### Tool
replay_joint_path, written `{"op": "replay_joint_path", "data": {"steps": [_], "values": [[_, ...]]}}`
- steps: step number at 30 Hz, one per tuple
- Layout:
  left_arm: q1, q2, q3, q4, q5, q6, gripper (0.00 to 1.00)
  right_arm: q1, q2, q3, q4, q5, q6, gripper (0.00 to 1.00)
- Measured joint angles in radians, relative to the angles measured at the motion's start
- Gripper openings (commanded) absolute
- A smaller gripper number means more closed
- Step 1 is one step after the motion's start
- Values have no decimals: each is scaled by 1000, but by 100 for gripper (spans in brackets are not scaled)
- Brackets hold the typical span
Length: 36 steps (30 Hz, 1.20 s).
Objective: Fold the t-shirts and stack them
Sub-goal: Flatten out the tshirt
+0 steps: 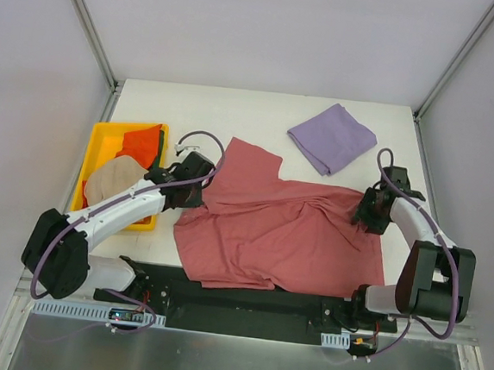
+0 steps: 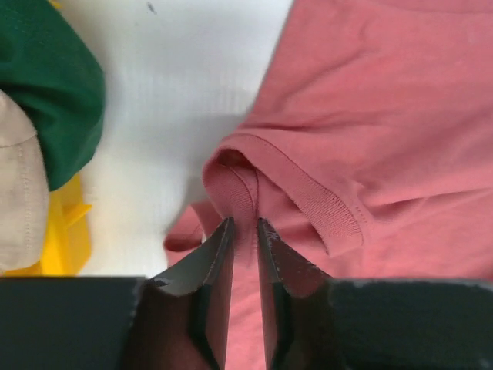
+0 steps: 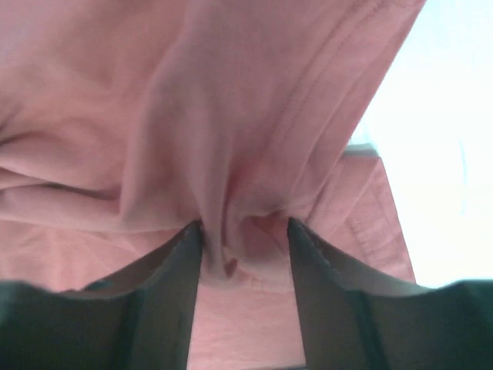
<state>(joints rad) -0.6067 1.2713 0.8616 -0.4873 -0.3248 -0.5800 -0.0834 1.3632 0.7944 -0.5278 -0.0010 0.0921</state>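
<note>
The dusty red t-shirt (image 1: 286, 232) lies spread and wrinkled on the white table. My left gripper (image 1: 196, 193) is at its left edge, shut on a ribbed hem fold; in the left wrist view the left gripper (image 2: 245, 223) pinches the red cloth (image 2: 370, 116) between nearly closed jaws. My right gripper (image 1: 367, 215) is at the shirt's right edge; in the right wrist view the right gripper (image 3: 245, 227) is opening around a gathered bunch of the red cloth (image 3: 192, 116). The lavender t-shirt (image 1: 331, 138) lies folded at the back right.
A yellow bin (image 1: 104, 138) stands at the left, holding the orange t-shirt (image 1: 142, 145), the beige t-shirt (image 1: 113, 180) and the dark green t-shirt (image 2: 46, 77). White walls enclose the table's back and sides.
</note>
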Motion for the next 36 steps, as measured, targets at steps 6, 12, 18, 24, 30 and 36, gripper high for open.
{"op": "replay_joint_path", "data": {"steps": [6,12,18,24,30,36], "values": [[0,60,44,-72,-23,-28,99,53,37,117,-89,57,-15,96],[0,76,209,-91,-25,-6,99,167,136,395,-90,50,-89,96],[0,215,395,-29,47,76,99,288,459,747,-79,-26,-399,96],[6,402,406,30,196,127,99,335,782,1040,-140,-34,-751,96],[17,530,404,81,320,132,99,301,1032,1332,-241,-35,-913,96],[53,607,409,102,376,128,99,261,1167,1548,-301,-39,-853,96]]}}
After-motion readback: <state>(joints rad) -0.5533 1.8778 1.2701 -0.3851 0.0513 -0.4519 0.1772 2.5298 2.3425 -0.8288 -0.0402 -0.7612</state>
